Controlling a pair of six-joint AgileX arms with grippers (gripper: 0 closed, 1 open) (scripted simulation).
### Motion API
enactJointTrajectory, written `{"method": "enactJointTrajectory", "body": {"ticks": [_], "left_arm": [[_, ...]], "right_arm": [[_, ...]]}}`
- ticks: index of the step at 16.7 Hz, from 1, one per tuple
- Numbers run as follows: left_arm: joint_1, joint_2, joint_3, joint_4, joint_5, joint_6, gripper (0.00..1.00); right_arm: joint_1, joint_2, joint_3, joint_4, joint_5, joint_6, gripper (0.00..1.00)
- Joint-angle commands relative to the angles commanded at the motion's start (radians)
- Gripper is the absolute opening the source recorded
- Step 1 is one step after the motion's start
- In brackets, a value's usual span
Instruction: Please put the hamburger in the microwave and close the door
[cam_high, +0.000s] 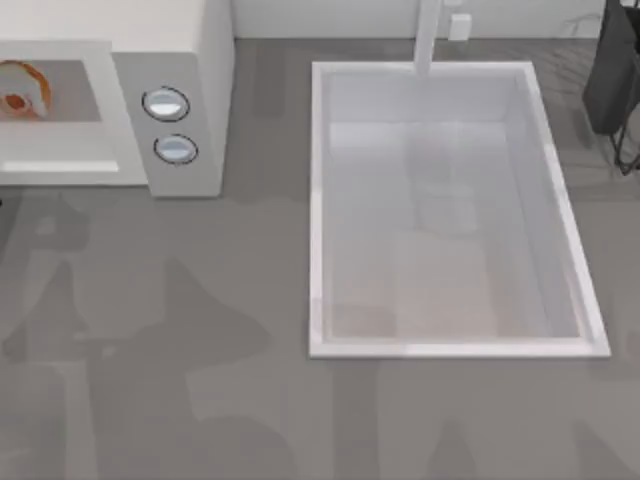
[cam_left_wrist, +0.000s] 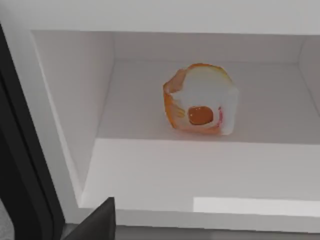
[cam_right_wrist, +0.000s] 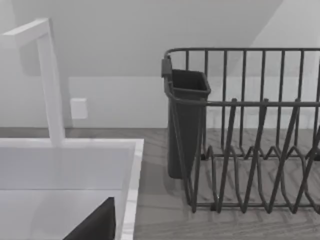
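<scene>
The hamburger (cam_high: 22, 90) (cam_left_wrist: 201, 99) sits inside the microwave (cam_high: 185, 60) (cam_left_wrist: 60, 125), at ten o'clock on the table, beside its two knobs (cam_high: 166, 103). The cavity stands open. I cannot tell either claw's state. A sink (cam_high: 318, 200) (cam_right_wrist: 132, 165) lies at centre-right, a rack (cam_high: 612, 80) (cam_right_wrist: 240, 150) at two o'clock.

A dark wedge of the left gripper (cam_left_wrist: 95, 224) juts into its wrist camera's view. The wrist is tilted downward, with the hamburger (cam_left_wrist: 201, 100) ahead of and below the tool. The right gripper (cam_right_wrist: 95, 224) shows the same dark wedge, its wrist held level.
</scene>
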Motion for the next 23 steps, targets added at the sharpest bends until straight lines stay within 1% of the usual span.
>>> {"method": "enactJointTrajectory", "body": {"ticks": [6, 16, 19, 23], "left_arm": [[-0.064, -0.345, -0.134, -0.123, -0.057, -0.02, 1.0], [-0.213, -1.146, -0.429, -0.393, -0.174, -0.075, 1.0], [-0.237, -1.282, -0.488, -0.447, -0.203, -0.087, 1.0], [-0.245, -1.323, -0.508, -0.465, -0.213, -0.091, 1.0]], "right_arm": [[0.0, 0.0, 0.0, 0.0, 0.0, 0.0, 1.0], [0.0, 0.0, 0.0, 0.0, 0.0, 0.0, 1.0], [0.0, 0.0, 0.0, 0.0, 0.0, 0.0, 1.0], [0.0, 0.0, 0.0, 0.0, 0.0, 0.0, 1.0]]}}
